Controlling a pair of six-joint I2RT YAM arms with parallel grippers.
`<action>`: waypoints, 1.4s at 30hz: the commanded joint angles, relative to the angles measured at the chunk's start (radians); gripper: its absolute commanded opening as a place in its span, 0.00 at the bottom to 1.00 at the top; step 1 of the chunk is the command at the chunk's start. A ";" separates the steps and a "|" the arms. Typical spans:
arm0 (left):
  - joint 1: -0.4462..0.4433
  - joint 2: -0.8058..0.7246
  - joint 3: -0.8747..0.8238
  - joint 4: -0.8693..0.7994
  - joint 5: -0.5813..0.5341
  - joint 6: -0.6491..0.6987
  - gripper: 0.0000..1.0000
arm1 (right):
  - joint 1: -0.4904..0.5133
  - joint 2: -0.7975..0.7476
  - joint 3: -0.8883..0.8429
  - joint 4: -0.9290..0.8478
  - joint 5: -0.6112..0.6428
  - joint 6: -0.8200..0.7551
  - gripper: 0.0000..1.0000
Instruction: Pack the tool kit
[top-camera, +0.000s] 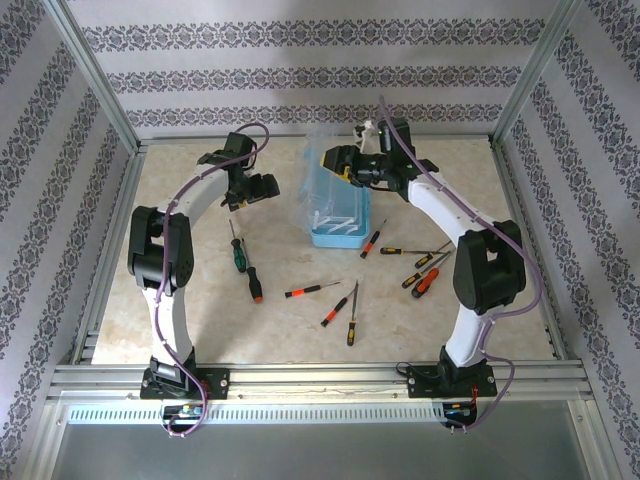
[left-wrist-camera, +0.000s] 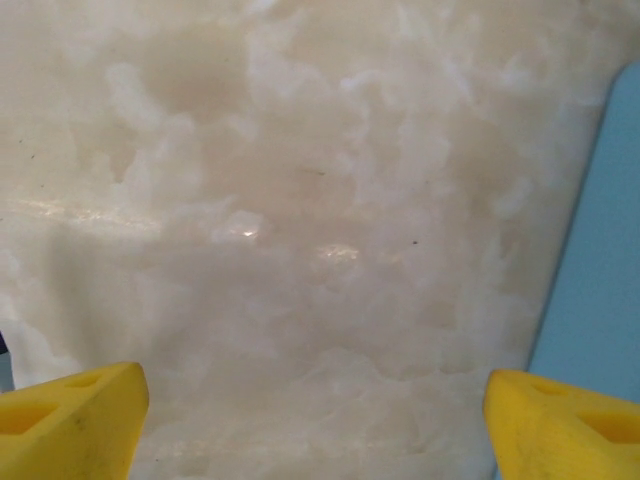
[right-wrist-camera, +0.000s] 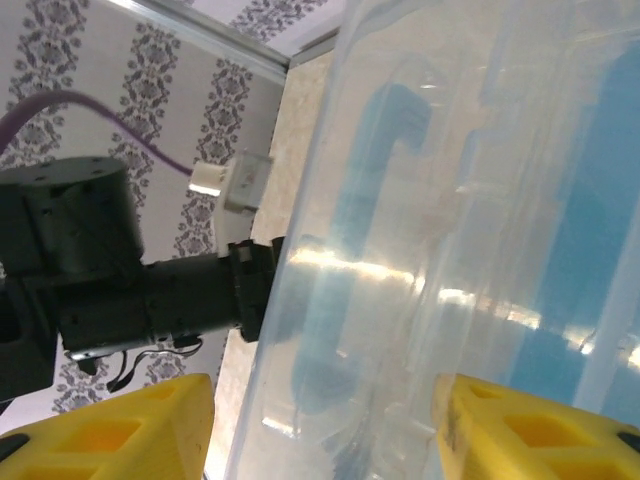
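Plenty of open surface (top-camera: 280, 245) left of the blue tool case (top-camera: 338, 234); its upright clear lid (top-camera: 328, 165) walls off the left side, screwdrivers (top-camera: 311, 290) litter the front.

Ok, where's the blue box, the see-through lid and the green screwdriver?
blue box (top-camera: 338, 239): top view, on its near blue wall.
see-through lid (top-camera: 322, 165): top view, middle of the upright clear panel.
green screwdriver (top-camera: 238, 257): top view, on its green handle.

The case (top-camera: 338, 234) stands midway back on the table (top-camera: 200, 330), screwdrivers (top-camera: 300, 292) scattered before it.
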 joint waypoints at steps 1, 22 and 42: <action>-0.006 -0.010 -0.013 -0.019 -0.027 0.046 0.86 | 0.053 0.023 0.082 -0.136 0.062 -0.107 0.61; 0.022 -0.041 -0.183 0.124 0.035 0.065 0.88 | 0.177 0.077 0.222 -0.222 0.188 -0.130 0.61; 0.070 0.011 -0.132 0.104 0.075 0.113 0.90 | -0.160 -0.075 -0.052 -0.323 0.373 -0.261 0.59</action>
